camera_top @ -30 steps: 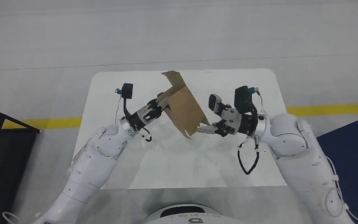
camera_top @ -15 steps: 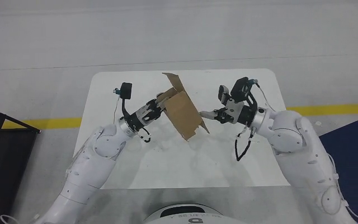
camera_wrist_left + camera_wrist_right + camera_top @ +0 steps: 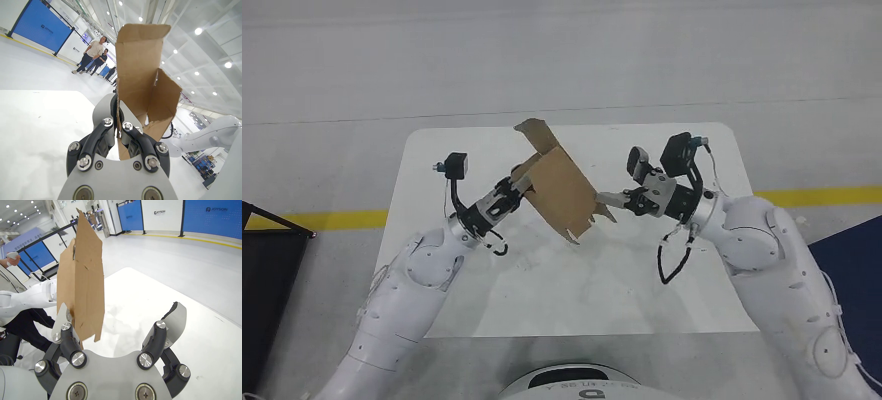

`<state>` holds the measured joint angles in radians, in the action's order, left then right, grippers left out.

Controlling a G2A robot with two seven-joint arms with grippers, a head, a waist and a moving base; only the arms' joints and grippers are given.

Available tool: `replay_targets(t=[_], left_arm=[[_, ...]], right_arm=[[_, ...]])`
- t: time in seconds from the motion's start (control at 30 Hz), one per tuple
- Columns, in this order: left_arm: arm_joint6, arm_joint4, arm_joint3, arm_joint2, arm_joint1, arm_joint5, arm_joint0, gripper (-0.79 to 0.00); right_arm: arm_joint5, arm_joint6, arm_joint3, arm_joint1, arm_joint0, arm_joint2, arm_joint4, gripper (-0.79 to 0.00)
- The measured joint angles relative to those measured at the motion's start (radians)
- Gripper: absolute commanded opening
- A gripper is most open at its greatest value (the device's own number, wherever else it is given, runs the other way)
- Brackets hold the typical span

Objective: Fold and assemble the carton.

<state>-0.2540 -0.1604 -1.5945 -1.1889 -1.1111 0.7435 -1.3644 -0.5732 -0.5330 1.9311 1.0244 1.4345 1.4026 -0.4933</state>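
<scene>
A brown carton, part-unfolded with its flaps loose, hangs tilted over the middle of the white table. My left gripper is shut on the carton's left edge; in the left wrist view the left gripper pinches the cardboard wall and the carton rises from it as an open sleeve. My right gripper stands open at the carton's right corner. In the right wrist view the right gripper shows one finger against the carton; the other finger is apart.
The table's near half is bare. A yellow floor line runs behind the table, and a dark stand sits beyond its left side. Blue barrier panels stand far off across the floor.
The left arm has kept the carton about where it was. The right gripper has come up from below the carton's lower corner to its right edge, staying open.
</scene>
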Motion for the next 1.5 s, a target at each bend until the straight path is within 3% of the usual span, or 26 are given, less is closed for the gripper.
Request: replay_targets(t=[0.1, 0.33, 0.43, 0.67, 0.8, 1.03, 1.3, 1.5], left_arm=[[-0.006, -0.071, -0.005, -0.008, 0.002, 0.004, 0.004, -0.785], [0.006, -0.014, 0.001, 0.003, -0.002, -0.006, -0.008, -0.785], [-0.014, 0.174, 0.035, 0.031, -0.008, 0.011, -0.012, -0.785], [-0.190, 0.589, 0.155, 0.099, -0.021, 0.064, 0.040, -0.785], [-0.236, 0.698, 0.205, 0.136, -0.036, 0.070, 0.080, -0.785], [-0.273, 0.749, 0.247, 0.189, -0.060, 0.082, 0.122, -0.785], [-0.276, 0.753, 0.262, 0.208, -0.075, 0.093, 0.120, -0.785], [-0.327, 0.847, 0.246, 0.222, -0.083, 0.070, 0.103, -0.785]], right_arm=[[-0.042, 0.016, 0.030, -0.007, 0.066, 0.062, 0.039, 0.000], [-0.024, 0.019, 0.017, -0.007, 0.066, 0.066, 0.023, 0.000], [0.006, 0.060, -0.022, -0.009, 0.099, 0.107, 0.020, 0.000], [0.024, 0.084, 0.006, -0.013, 0.161, 0.155, -0.022, 0.000], [0.026, 0.055, 0.043, -0.011, 0.139, 0.108, -0.034, 0.000], [0.049, 0.017, 0.015, 0.002, 0.038, -0.042, -0.067, 0.000], [0.039, 0.009, -0.030, 0.016, -0.054, -0.145, -0.056, 0.000], [0.049, 0.007, -0.050, 0.022, -0.090, -0.184, -0.063, 0.000]])
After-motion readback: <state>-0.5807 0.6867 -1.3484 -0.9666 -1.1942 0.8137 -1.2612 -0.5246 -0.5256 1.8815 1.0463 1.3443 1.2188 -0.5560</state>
